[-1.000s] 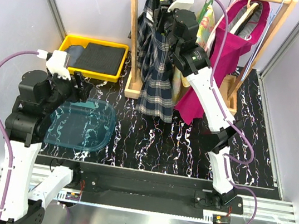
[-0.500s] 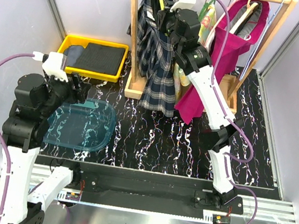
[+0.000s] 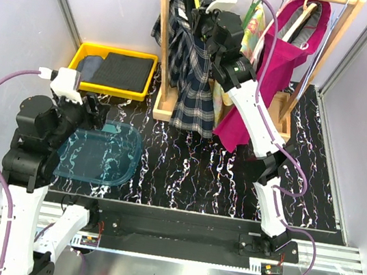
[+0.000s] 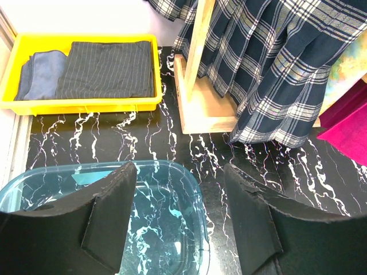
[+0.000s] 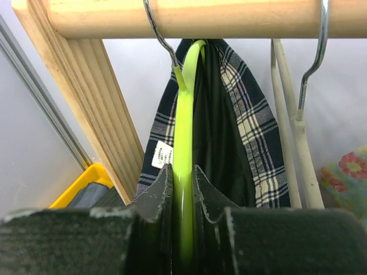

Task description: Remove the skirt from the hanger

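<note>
A navy plaid skirt hangs on a lime green hanger whose metal hook is over the wooden rail of the rack. It also shows in the left wrist view. My right gripper is shut on the green hanger just under its hook; it sits high at the rail in the top view. My left gripper is open and empty, above the blue tub at the left of the table, in the top view.
A yellow tray with folded dark cloths sits at the back left. A magenta garment and a floral one hang to the right of the skirt. The rack's wooden post and base stand beside the skirt.
My right gripper has closed on the hanger. My left arm has barely moved.
</note>
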`<state>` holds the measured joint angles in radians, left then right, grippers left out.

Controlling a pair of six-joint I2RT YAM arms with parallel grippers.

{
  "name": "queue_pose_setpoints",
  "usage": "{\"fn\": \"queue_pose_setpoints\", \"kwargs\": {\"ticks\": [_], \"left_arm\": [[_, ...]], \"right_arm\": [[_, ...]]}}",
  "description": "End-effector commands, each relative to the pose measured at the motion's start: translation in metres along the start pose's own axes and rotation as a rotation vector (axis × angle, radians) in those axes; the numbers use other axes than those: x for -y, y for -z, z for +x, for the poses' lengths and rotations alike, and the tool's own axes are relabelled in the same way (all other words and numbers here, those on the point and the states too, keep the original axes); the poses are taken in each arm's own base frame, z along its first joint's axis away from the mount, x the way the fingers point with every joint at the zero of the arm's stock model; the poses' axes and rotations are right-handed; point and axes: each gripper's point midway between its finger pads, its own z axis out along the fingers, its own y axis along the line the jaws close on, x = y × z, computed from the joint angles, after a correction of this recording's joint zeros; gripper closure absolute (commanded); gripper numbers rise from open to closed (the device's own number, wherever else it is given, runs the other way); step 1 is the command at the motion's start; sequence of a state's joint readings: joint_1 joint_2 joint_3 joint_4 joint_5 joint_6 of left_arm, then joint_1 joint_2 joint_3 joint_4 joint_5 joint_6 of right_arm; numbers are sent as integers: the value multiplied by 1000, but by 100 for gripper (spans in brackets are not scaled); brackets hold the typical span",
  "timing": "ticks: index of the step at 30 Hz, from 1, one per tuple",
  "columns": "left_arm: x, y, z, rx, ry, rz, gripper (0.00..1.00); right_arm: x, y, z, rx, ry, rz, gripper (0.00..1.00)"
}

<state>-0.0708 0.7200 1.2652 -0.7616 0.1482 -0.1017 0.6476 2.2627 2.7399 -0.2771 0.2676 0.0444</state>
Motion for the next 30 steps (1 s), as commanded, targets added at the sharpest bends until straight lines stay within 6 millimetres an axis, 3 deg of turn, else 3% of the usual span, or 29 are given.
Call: {"fn": "queue_pose_setpoints", "kwargs": {"ticks": [1,2,8,13,17,18,23,24,26,27,28,29,30], "left_arm": [[-2,0,-10,52,-19,-13,34],[-2,-1,-10,51,-19,-10,34],[-2,2,-9,55,-19,-11,34],[-4,4,-5,45,-24,-23,34],[-5,4,-3,39,-24,-28,34],[-5,3,-2,35,-21,-27,34],[-5,5,-1,33,-19,-27,34],[-5,5,-1,32,-20,-28,34],[-6,6,-1,31,-25,-35,34],[-7,7,-2,36,-25,-38,34],[-6,7,-2,33,-22,-37,34],[-6,8,-2,37,-21,-36,34],[-5,8,-2,37,-18,-33,34]], "right_arm": [[-4,38,-146,379,-29,-49,100],[-3,45,-161,421,-33,-50,100],[-3,59,-186,469,-4,-57,100],[0,81,-223,558,9,-58,100],[3,98,-243,587,3,-55,100],[3,96,-239,576,8,-54,100],[9,117,-271,666,14,-39,100],[12,129,-286,701,3,-38,100],[10,134,-291,702,-10,-50,100],[8,126,-279,668,-9,-57,100],[10,137,-290,685,-25,-58,100],[8,126,-273,638,-16,-61,100],[9,133,-278,636,-23,-64,100]]}}
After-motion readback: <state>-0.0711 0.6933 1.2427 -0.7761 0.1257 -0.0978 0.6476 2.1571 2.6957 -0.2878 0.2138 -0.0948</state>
